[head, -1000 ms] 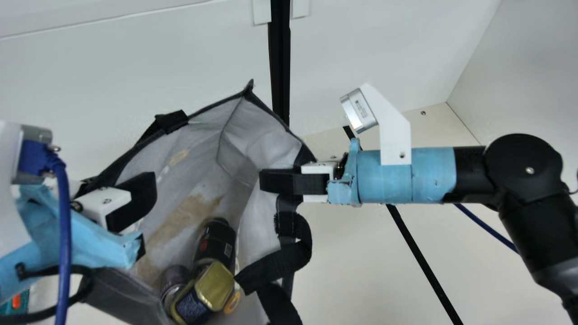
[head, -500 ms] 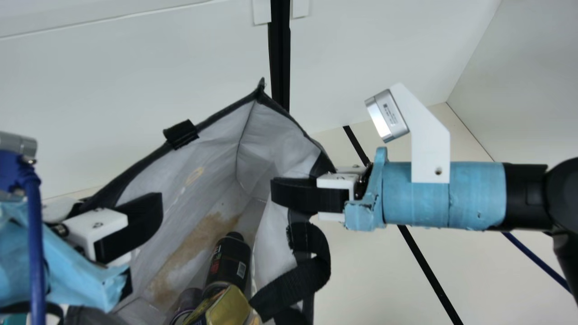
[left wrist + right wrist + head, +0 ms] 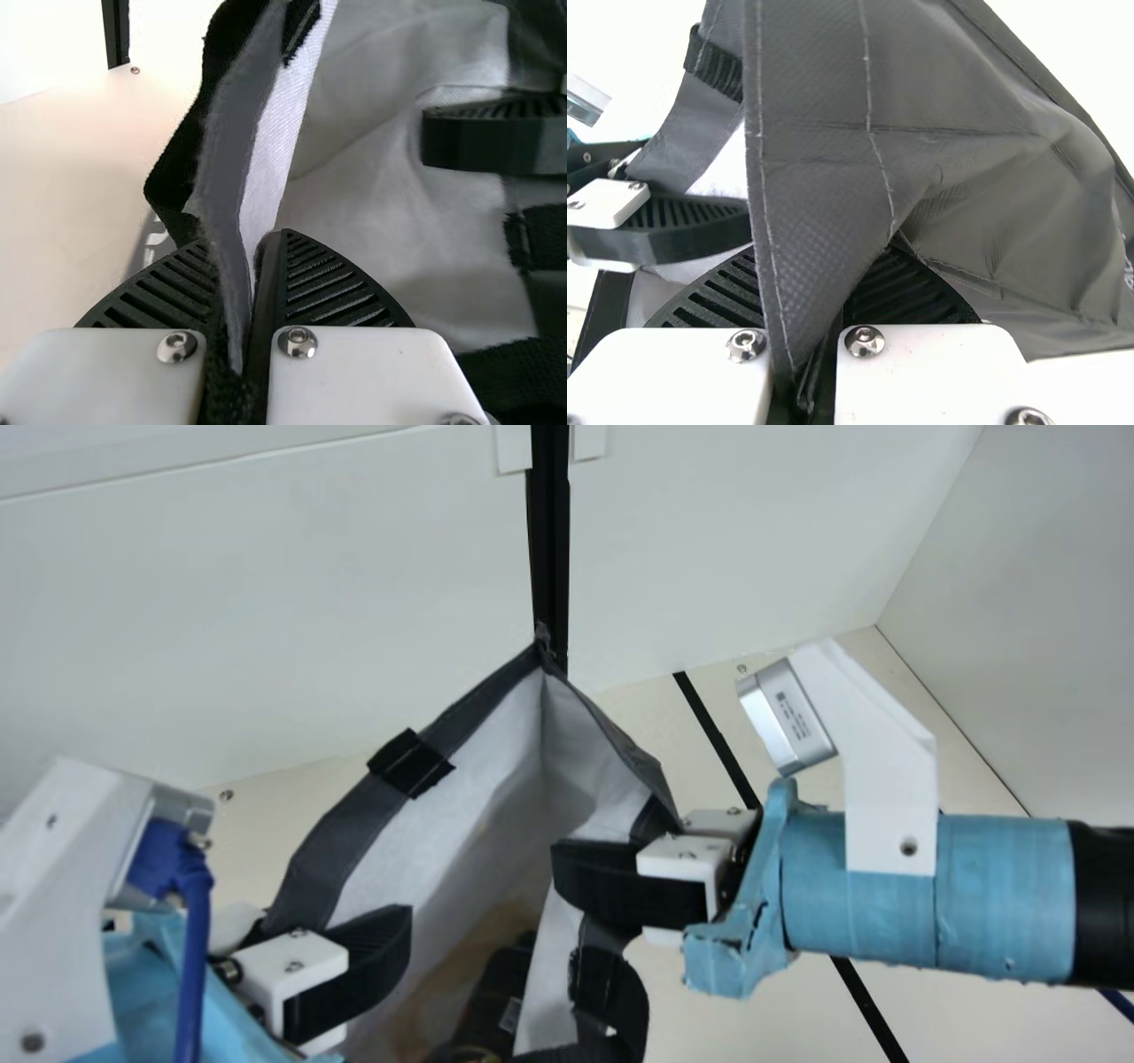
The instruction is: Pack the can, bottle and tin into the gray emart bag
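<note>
Chief risk: slippage at the rim of the gray emart bag (image 3: 354,837). Each tool pinches only a narrow strip of wall, so an uneven pull or a lift out of step could draw the fabric free or fold the mouth over. The weight of the dark bottle (image 3: 492,992), low inside the bag, would likely add to any sag or tilt. A secondary risk is the black strap (image 3: 611,992), looped just below the right tool, which could snag.

Pose: the left arm enters at the main view's lower left, its tool (image 3: 251,266) slanted toward the mouth, one finger inside the bag. The right arm lies nearly level from the opposite side, its tool (image 3: 819,292) facing the left one across the opening, likewise with a finger inside.

Tool state: both are clamped on the bag, on opposite sides of its mouth. Whether the base bears on the table (image 3: 726,1027) cannot be told. The work appears to be at bag handling, packing well advanced.
</note>
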Tool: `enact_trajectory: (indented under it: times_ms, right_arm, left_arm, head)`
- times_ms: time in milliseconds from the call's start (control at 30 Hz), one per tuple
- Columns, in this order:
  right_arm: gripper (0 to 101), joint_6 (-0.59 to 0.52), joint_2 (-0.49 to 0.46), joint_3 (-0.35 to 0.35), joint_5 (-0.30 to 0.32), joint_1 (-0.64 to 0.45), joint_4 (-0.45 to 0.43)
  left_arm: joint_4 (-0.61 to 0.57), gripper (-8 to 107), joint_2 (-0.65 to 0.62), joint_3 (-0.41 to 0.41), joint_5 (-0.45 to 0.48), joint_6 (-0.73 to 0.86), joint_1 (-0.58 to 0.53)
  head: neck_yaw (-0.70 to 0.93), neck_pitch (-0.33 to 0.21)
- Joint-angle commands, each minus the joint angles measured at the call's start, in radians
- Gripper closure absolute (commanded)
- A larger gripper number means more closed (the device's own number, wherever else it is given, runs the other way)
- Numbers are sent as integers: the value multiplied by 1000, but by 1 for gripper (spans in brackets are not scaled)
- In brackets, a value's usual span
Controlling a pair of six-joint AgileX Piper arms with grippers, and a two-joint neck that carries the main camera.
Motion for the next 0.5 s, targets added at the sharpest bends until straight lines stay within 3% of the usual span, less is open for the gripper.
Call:
enact_trajectory:
  times_ms: [0, 467]
  right_arm:
    - [101, 7, 1, -4, -7, 12, -33]
    - [101, -130, 117, 13, -7, -67, -51]
  left_arm:
    - [2, 89, 4, 2, 1, 16, 9]
    - [-16, 89, 98, -44, 1, 168, 135]
  head:
    - [-1, -23]
    - [-1, -23]
